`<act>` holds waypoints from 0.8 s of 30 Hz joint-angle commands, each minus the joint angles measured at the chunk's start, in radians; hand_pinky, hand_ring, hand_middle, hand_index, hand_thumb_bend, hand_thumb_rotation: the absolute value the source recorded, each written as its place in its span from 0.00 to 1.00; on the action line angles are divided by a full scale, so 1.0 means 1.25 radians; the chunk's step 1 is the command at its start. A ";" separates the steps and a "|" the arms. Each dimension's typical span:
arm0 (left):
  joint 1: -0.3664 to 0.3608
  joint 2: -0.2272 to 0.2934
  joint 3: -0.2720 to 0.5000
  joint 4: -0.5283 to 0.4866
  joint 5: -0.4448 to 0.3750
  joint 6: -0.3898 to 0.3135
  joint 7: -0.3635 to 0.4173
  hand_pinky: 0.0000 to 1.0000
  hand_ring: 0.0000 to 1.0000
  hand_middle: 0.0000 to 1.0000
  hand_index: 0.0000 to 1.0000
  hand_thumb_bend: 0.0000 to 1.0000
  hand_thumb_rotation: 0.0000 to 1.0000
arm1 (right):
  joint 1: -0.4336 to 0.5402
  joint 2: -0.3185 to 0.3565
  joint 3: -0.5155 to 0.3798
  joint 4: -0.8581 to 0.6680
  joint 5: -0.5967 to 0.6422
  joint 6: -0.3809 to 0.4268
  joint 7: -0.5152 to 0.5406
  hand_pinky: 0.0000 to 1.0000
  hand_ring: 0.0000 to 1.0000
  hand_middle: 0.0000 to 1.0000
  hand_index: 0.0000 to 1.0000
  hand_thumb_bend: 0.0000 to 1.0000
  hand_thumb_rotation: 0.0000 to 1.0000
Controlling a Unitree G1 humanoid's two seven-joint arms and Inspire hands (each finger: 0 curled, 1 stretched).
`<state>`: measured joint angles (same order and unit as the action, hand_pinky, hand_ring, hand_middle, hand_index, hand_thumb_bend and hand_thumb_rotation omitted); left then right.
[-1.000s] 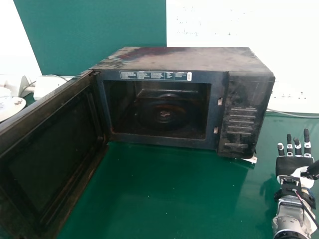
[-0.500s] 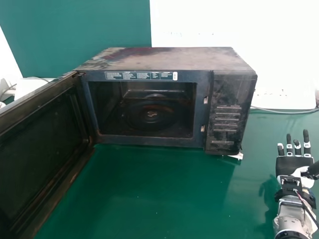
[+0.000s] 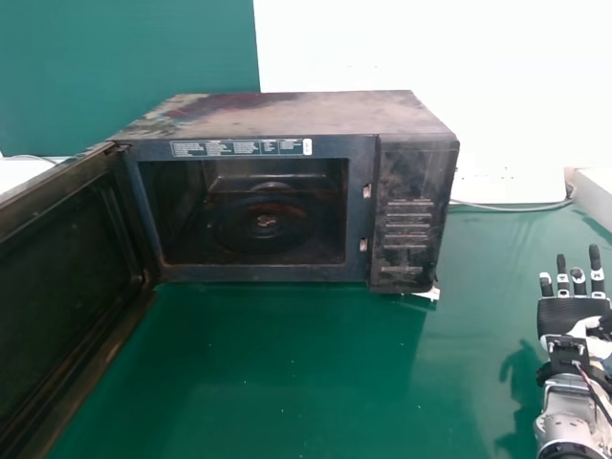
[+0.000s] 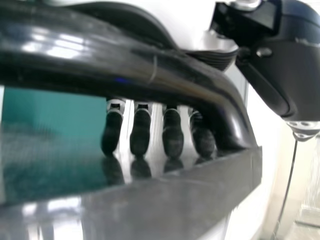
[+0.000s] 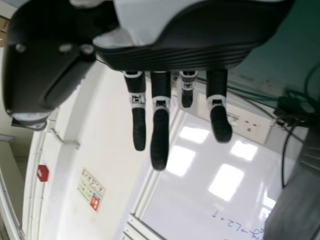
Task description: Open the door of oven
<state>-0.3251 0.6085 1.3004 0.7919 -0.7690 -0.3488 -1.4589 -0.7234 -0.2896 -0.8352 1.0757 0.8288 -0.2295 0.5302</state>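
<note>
The black oven (image 3: 249,210) stands on the green table with its cavity exposed. Its door (image 3: 67,277) is swung wide out to the left, past the view's left edge. In the left wrist view, my left hand (image 4: 141,132) has straight fingers passing behind the curved black handle (image 4: 115,65), tips at the glossy door face, with the thumb outside the bar. My right hand (image 3: 570,311) rests open over the table at the far right, away from the oven; its fingers also hang straight in the right wrist view, where the hand (image 5: 160,135) holds nothing.
Behind the oven are a green panel (image 3: 124,67) and a white board (image 3: 430,57). A pale cable (image 3: 516,207) runs along the table's back edge, right of the oven. Green tabletop (image 3: 287,373) stretches before the oven and toward my right hand.
The head view has turned right, so oven, door and background sit farther left in it. My right hand keeps nearly the same place in that view, fingers still straight.
</note>
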 commanded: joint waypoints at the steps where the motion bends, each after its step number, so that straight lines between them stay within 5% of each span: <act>1: -0.136 0.146 0.126 0.045 -0.161 -0.096 0.189 0.12 0.18 0.31 0.57 0.80 0.48 | 0.005 -0.009 0.002 0.004 -0.006 -0.003 -0.008 0.31 0.35 0.45 0.48 1.00 0.94; 5: -0.201 0.183 0.161 0.176 -0.137 -0.217 0.500 0.12 0.18 0.29 0.48 0.77 0.50 | 0.004 -0.011 0.002 0.007 -0.006 0.000 -0.004 0.32 0.36 0.46 0.48 1.00 0.95; 8: -0.237 0.201 0.160 0.229 -0.116 -0.251 0.723 0.12 0.18 0.28 0.47 0.78 0.40 | 0.002 -0.013 -0.001 0.014 -0.003 0.004 -0.005 0.32 0.36 0.46 0.49 1.00 0.95; 10: -0.252 0.200 0.147 0.236 -0.109 -0.258 0.779 0.12 0.18 0.27 0.48 0.58 0.17 | 0.001 -0.012 0.000 0.014 -0.003 0.004 -0.004 0.33 0.37 0.46 0.49 1.00 0.95; 12: -0.260 0.203 0.127 0.249 -0.085 -0.279 0.843 0.12 0.17 0.25 0.48 0.53 0.11 | 0.002 -0.010 0.001 0.013 -0.004 0.003 -0.001 0.33 0.36 0.46 0.49 1.00 0.95; 18: -0.288 0.218 0.073 0.292 -0.074 -0.330 0.999 0.10 0.14 0.24 0.48 0.52 0.09 | 0.002 -0.011 0.000 0.016 -0.003 0.005 -0.002 0.32 0.36 0.46 0.49 1.00 0.95; 24: -0.299 0.220 0.025 0.303 -0.082 -0.352 1.047 0.10 0.15 0.25 0.48 0.52 0.09 | -0.001 -0.012 0.003 0.019 -0.006 0.003 -0.005 0.32 0.36 0.46 0.48 1.00 0.96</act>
<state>-0.6869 0.8658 1.3511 1.1621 -0.8590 -0.7768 -0.1622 -0.7238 -0.2972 -0.8350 1.0982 0.8274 -0.2274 0.5279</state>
